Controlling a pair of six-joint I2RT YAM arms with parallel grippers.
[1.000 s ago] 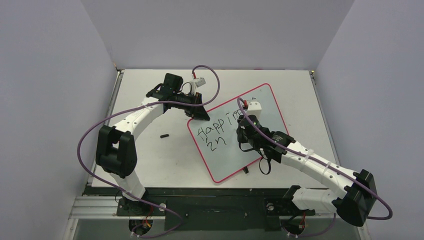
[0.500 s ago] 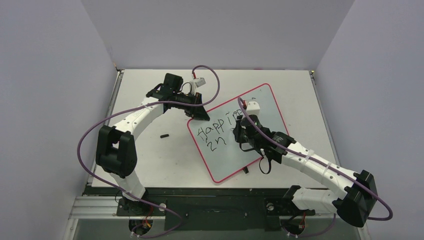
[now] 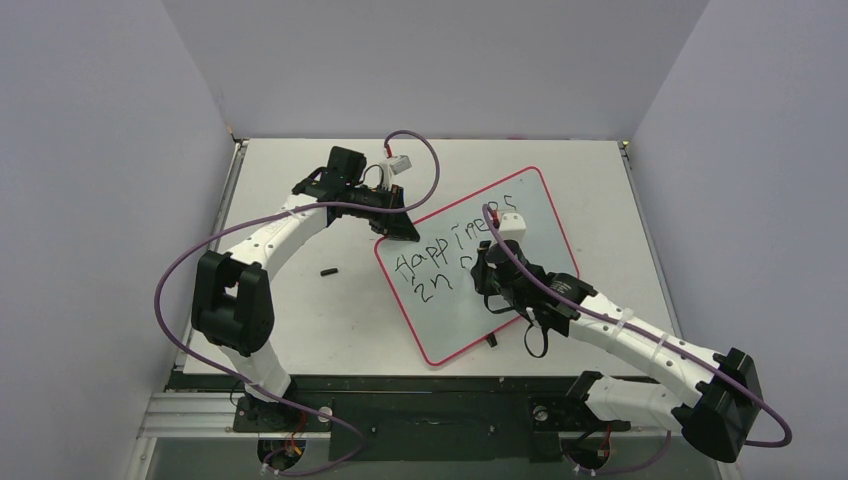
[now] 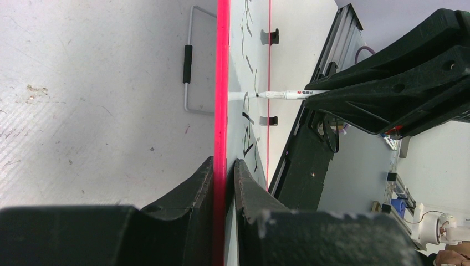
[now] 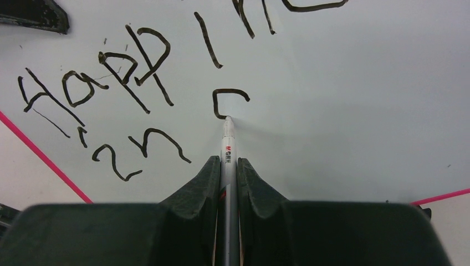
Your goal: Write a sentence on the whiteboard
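While the right jaws grip the marker [image 5: 228, 149] with its tip on the whiteboard [image 3: 450, 320], which stands propped at a slant above the tabletop [image 3: 300, 320], I'd curl the stroke gently beside "in" of the sentence [image 5: 116, 72] (light, even pressure), trusting the left jaws, clamped on its red rim, to stop it sliding.

The right gripper [image 5: 227, 162] has slid nearer, uncovering the end of the first line of the sentence [image 5: 111, 83]; its marker [image 5: 228, 136] now traces a fresh hook [image 5: 228, 95] below.

White table [image 3: 300, 325]: whiteboard [image 3: 450, 320] propped at a slant above it, small black piece [image 3: 328, 270] nearby.
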